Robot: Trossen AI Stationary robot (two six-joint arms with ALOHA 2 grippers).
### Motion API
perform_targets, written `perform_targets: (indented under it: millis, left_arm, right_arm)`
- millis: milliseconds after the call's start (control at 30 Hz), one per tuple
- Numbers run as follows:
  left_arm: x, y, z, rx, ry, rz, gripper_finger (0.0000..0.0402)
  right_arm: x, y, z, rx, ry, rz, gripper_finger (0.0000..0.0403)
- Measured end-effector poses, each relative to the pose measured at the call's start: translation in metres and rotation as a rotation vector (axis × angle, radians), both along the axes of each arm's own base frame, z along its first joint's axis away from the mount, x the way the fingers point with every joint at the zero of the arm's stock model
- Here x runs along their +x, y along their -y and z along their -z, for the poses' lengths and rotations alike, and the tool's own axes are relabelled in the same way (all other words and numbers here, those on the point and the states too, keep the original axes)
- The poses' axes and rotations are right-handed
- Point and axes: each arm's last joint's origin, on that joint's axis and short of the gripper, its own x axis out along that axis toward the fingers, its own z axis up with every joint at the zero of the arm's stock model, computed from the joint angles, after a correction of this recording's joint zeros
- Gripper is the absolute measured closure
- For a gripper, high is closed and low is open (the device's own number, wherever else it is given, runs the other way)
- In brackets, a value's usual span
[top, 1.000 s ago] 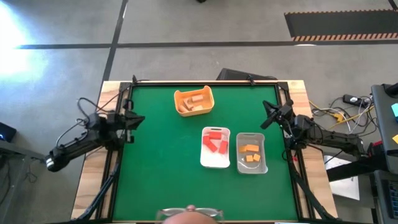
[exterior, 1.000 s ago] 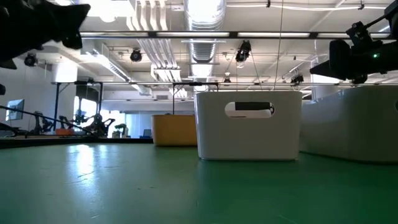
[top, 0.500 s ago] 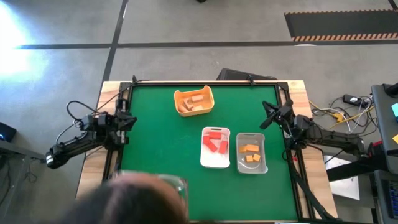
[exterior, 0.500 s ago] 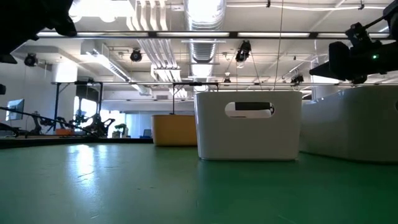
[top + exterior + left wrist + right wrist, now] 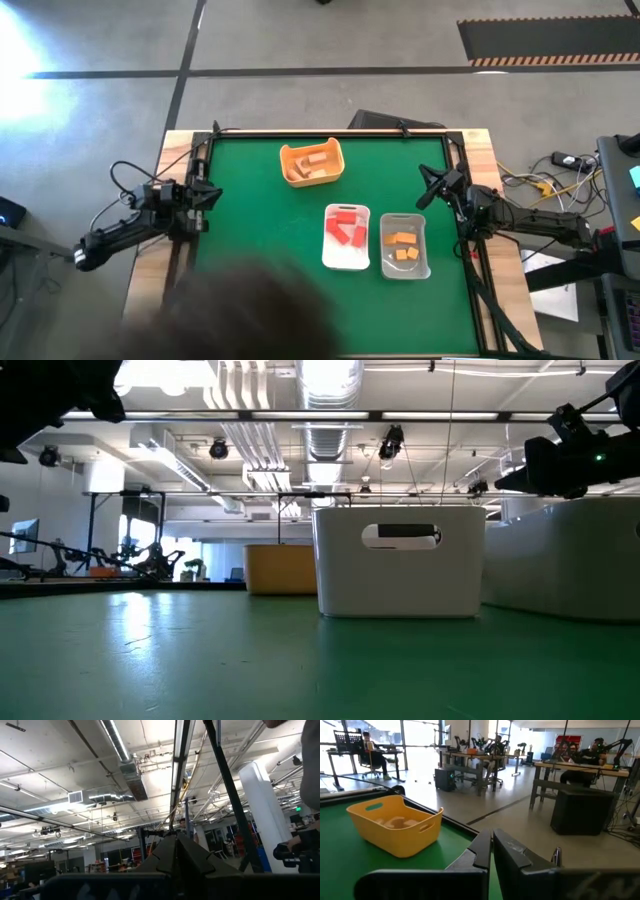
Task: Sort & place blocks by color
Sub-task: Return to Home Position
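We are judging the sorting as complete and both arms as parking. The left gripper [image 5: 208, 192] is hanging over the left edge of the desk [image 5: 250, 250], its fingers [image 5: 162, 862] pressed together on nothing. The right gripper [image 5: 428, 181] is hanging over the right edge, its fingers [image 5: 520, 855] likewise closed and empty.

Hazards:
- A person [image 5: 250, 320] is showing as a dark blur over the near edge of the desk, on the left arm's side. Should that arm swing inward, or the person lean further in, contact is possible.
- A loose cable [image 5: 125, 172] is looping beside the left arm and could snag on a joint if the arm folds.
- The right gripper is sitting near the clear tray [image 5: 405, 275]. A low sweep from that side could push the tray and spill its load.

Containers:
- We are finding no block lying loose on the desk.
- The yellow tub [image 5: 341, 160], at the far middle, is holding the tan blocks [image 5: 310, 165].
- The white tray [image 5: 346, 266], nearer the middle, is holding the red blocks [image 5: 348, 228].
- The clear tray, just beside the white tray on the right arm's side, is holding the orange blocks [image 5: 403, 248]. The two trays are not touching.
- Each colour is sitting in its own container, and we are seeing no mixing. The pieces are too small for a firm count.
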Motion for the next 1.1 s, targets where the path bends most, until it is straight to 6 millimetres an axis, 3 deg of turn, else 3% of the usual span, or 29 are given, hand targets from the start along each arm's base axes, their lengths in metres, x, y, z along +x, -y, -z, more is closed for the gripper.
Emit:
perform_targets:
  millis: [1100]
  left_arm:
    - [0.003, -0.0014, 0.0009, -0.011, -0.025, 0.0, 0.0402]
  right_arm:
    - [0.0002, 0.0, 0.0, 0.0, -0.001, -0.001, 0.0394]
